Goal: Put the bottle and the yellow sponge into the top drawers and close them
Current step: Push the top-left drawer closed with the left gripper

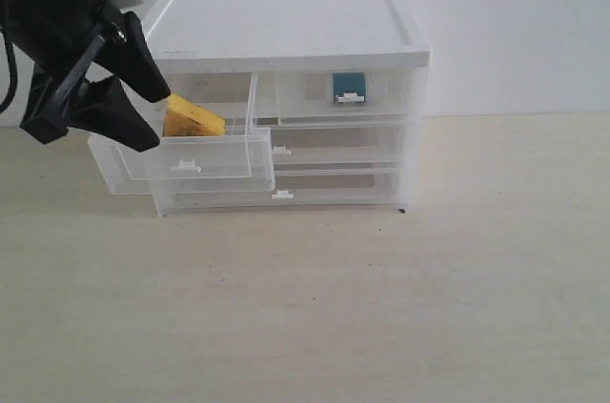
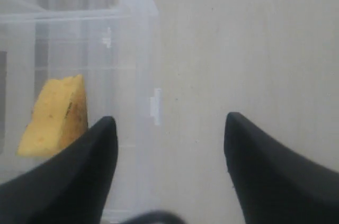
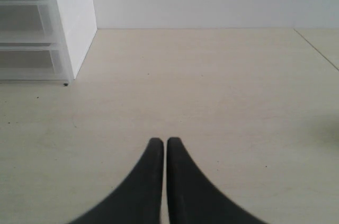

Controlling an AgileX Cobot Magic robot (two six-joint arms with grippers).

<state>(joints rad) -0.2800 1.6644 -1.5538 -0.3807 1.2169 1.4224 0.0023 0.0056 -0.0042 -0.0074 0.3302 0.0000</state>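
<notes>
Yellow foam shows through the clear plastic of the left top drawer (image 1: pixel 219 155): the yellow sponge (image 1: pixel 193 120) lies inside it, leaning against the left side wall. This drawer is pulled far out of the white cabinet (image 1: pixel 286 27). The right top drawer (image 1: pixel 305 103) looks fully pushed in, and the teal label of the bottle (image 1: pixel 349 86) is visible behind its front.

The left gripper (image 2: pixel 169 119) hangs at the left corner of the open drawer, beside the sponge. Its jaws stand well apart and hold nothing. The right gripper (image 3: pixel 165 142) is over the bare surface (image 1: pixel 381 308), away from the cabinet, with its jaws pressed together and empty.

In my judgement, only closing the left drawer remains. The drawer is thin, stiff plastic and probably very light, so it should slide with little force. The best place to push is the middle of the front wall, near the small white handle (image 1: pixel 186 166); a push at one corner may turn the drawer and jam it. The cabinet also seems light and could slip backward on the smooth surface. The sponge is soft and needs no further care.
</notes>
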